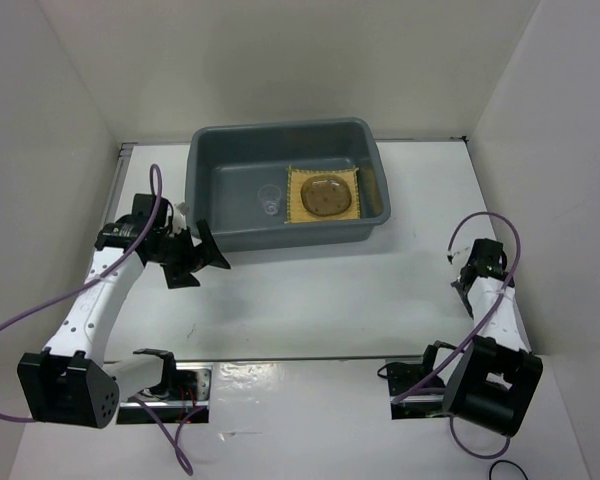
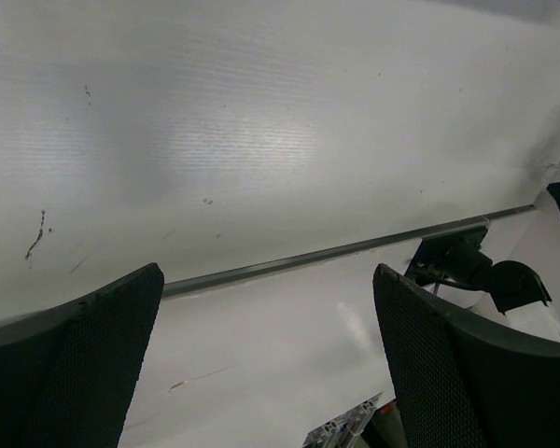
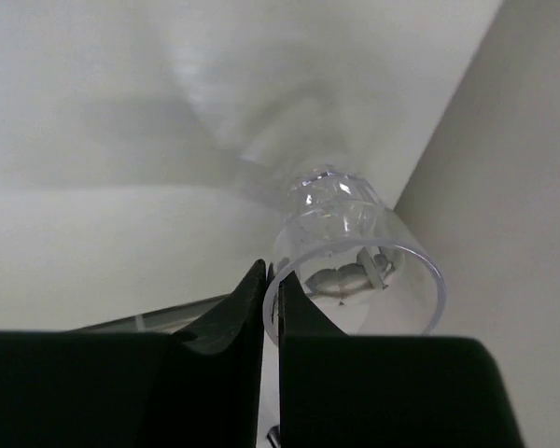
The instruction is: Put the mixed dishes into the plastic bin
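Note:
The grey plastic bin (image 1: 205, 190) stands at the back middle of the table. In it lie the tan bamboo mat (image 1: 298, 205), a see-through round plate (image 1: 327, 195) on the mat, and a small clear cup (image 1: 270, 200) left of the mat. My right gripper (image 1: 467, 262) is at the right side of the table, away from the bin. In the right wrist view it (image 3: 271, 289) is shut on the rim wall of a second small clear cup (image 3: 355, 247). My left gripper (image 1: 195, 260) is open and empty just off the bin's front left corner; its fingers (image 2: 467, 373) stand wide apart.
White walls close in the table on the left, back and right. The right wall is close beside the held cup (image 3: 504, 187). The right arm's base (image 2: 471, 266) shows in the left wrist view. Purple cables (image 1: 155, 190) loop off both arms.

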Action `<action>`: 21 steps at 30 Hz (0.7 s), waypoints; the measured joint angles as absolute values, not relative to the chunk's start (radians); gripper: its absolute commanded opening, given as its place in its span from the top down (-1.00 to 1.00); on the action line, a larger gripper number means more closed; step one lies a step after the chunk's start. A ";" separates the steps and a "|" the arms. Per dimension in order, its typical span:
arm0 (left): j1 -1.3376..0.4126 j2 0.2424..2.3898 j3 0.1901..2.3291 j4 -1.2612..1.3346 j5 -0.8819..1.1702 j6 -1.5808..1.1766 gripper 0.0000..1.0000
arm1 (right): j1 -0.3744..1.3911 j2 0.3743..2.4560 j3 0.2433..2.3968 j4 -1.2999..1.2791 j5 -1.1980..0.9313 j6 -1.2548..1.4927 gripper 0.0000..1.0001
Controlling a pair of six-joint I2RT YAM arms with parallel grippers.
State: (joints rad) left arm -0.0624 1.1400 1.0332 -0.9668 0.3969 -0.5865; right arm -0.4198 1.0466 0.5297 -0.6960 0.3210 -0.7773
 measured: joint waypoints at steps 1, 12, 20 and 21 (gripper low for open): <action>-0.062 1.138 1.027 -0.963 0.399 -0.588 -0.99 | -0.420 1.052 0.549 -0.697 0.319 -0.772 1.00; -0.063 1.083 1.007 -0.946 0.390 -0.610 -0.99 | -0.080 1.148 1.375 -0.868 0.227 -0.594 1.00; -0.063 1.080 1.008 -0.940 0.352 -0.610 -0.99 | 0.384 1.524 1.881 -0.956 0.078 -0.543 1.00; -0.063 1.074 1.008 -0.940 0.347 -0.610 -0.99 | 0.401 1.588 1.943 -0.974 0.059 -0.544 1.00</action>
